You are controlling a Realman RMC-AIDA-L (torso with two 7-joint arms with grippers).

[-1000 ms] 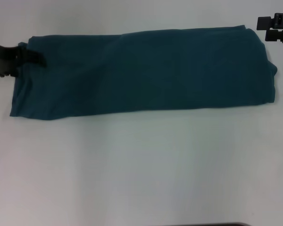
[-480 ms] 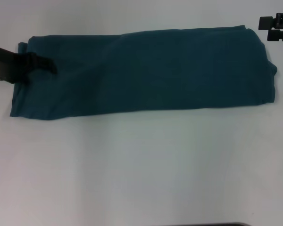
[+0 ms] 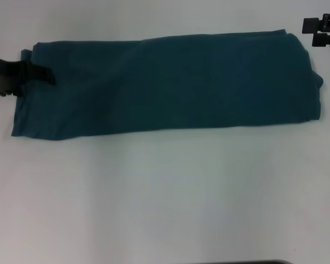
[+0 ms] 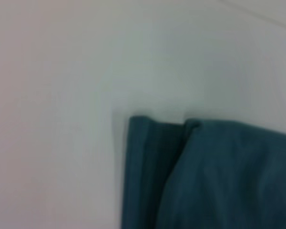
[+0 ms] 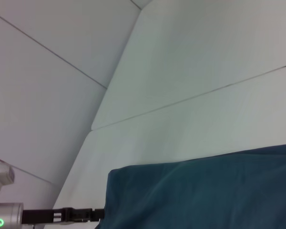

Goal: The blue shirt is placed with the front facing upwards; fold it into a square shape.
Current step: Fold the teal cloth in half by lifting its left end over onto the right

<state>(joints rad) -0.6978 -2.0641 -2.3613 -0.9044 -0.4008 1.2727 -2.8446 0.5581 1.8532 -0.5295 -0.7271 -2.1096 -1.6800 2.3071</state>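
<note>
The blue shirt lies on the white table as a long, flat strip running left to right, with no lettering showing. My left gripper reaches in from the left and sits low over the far corner of the strip's left end. The left wrist view shows that folded corner of the shirt up close. My right gripper hangs open just beyond the strip's far right corner, apart from the cloth. In the right wrist view the shirt fills the lower part, with the left gripper at its far edge.
The white table stretches bare in front of the shirt to the near edge. Seam lines cross the tabletop beyond the shirt. A dark strip shows at the picture's near edge.
My left gripper slid right over the shirt's left end, then drew back left to about where it began. The shirt and right gripper have not moved.
</note>
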